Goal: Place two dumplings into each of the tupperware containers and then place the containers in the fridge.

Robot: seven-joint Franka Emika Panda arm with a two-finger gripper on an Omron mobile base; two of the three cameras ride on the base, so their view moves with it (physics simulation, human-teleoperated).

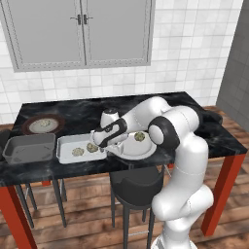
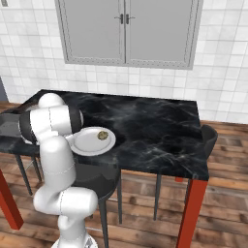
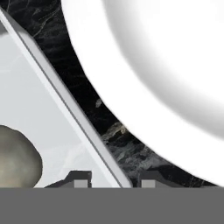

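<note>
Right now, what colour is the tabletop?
Black with pale marble veining; the tabletop shows best in the right base view.

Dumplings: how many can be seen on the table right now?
4. Two lie in the lighter tupperware container, at and; one on the white plate, at; one on the brown-rimmed plate, at. The arm may hide more.
</note>
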